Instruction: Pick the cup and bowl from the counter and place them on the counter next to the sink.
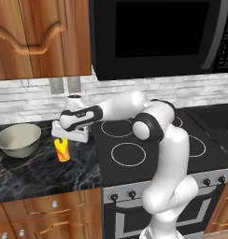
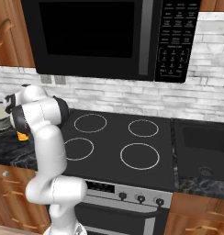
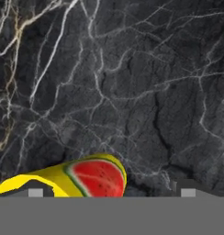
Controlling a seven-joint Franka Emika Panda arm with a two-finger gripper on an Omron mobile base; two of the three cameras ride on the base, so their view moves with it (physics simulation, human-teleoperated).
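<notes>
Presently spread fully wide with nothing gripped, fingers [image 1: 62, 138] directly above small yellow tumbler [image 1: 62, 150], upright on glossy black veined marble surface [image 1: 41, 172], beside wide grey-beige bowl [image 1: 18, 139].

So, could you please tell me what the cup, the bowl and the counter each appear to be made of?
Cup: likely glossy plastic, judging by its flat bright yellow and the printed watermelon slice on its side.
Bowl: looks like matte ceramic or stoneware, grey-beige outside, paler inside, with no sharp glints.
Counter: polished black marble or an imitation of it, with pale and golden veins and a soft sheen.
</notes>
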